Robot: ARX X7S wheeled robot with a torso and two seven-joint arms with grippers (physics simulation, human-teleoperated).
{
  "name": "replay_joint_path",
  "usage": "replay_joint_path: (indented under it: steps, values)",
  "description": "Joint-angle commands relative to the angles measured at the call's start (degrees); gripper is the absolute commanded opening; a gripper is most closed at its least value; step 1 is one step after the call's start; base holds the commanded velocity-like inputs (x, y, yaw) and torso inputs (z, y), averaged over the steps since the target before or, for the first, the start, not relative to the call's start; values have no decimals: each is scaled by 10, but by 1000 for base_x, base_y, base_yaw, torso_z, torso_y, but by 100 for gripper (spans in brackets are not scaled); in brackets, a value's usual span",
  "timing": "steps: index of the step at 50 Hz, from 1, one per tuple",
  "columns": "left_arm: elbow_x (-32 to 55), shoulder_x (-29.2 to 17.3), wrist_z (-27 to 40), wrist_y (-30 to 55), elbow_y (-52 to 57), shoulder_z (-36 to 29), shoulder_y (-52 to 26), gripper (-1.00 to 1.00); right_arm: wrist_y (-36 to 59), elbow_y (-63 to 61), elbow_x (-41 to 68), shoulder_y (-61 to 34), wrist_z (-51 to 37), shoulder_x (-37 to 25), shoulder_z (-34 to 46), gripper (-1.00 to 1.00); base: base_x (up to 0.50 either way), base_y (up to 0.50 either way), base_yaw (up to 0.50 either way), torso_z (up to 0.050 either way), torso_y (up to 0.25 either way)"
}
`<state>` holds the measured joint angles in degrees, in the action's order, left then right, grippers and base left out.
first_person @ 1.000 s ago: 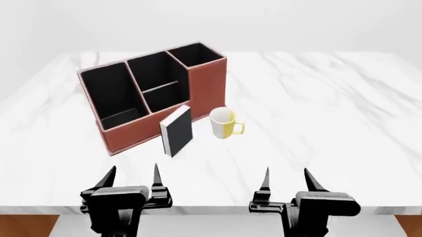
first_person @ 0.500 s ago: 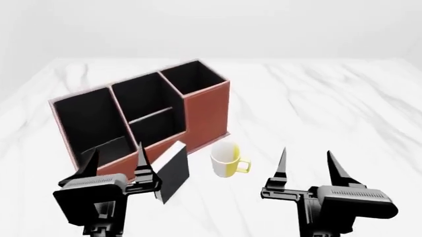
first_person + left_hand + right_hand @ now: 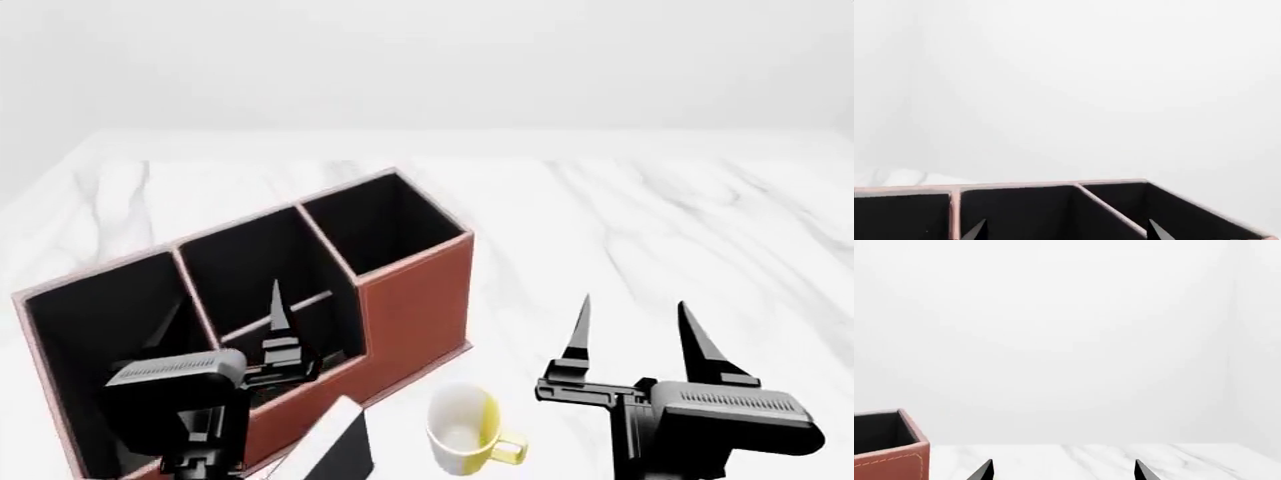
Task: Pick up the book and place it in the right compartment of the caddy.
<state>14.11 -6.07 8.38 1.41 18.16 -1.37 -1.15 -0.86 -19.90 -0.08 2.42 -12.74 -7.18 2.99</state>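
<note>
Book [image 3: 334, 450] stood on the marble bench [image 3: 641, 230], near side of the caddy [image 3: 414, 310], left of a yellow mug [image 3: 465, 430]. Left gripper [image 3: 227, 330] and right gripper [image 3: 634, 335] hovered released, empty.

Caddy [image 3: 414, 310] and mug [image 3: 465, 428] flank the book [image 3: 336, 455].

The black left gripper [image 3: 224, 315] is raised in front of the reddish-brown caddy [image 3: 414, 300], its two pointed fingers [image 3: 276, 305] upright and spread with nothing between them. The black right gripper [image 3: 634, 335] hovers to the caddy's right, fingers likewise upright, parted and empty.
</note>
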Motion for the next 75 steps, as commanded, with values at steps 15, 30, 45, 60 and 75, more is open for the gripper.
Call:
replay_joint_path:
  steps: [15, 30, 45, 60, 75]
  values:
    - [108, -120, -25, 274, 112, -23, -60, 100, -5, 24, 6, -6, -18, -15, 10, 100, 24, 0, 0, 0, 1]
    - [334, -261, -81, 572, 197, -7, -98, 100, -9, 45, 27, -24, -9, -26, 16, 100, 0, 0, 0, 0, 0]
    - [405, -299, -76, 723, 176, -43, -169, 100, -16, 88, 35, -53, -4, -31, 25, 100, 0, 0, 0, 0, 0]
    - [412, -314, -80, 740, 176, -72, -175, 100, -25, 101, 36, -52, -7, -34, 36, 100, 0, 0, 0, 0, 0]
    - [418, -307, -72, 747, 147, -83, -179, 100, -29, 102, 39, -45, -11, -39, 42, 100, 0, 0, 0, 0, 0]
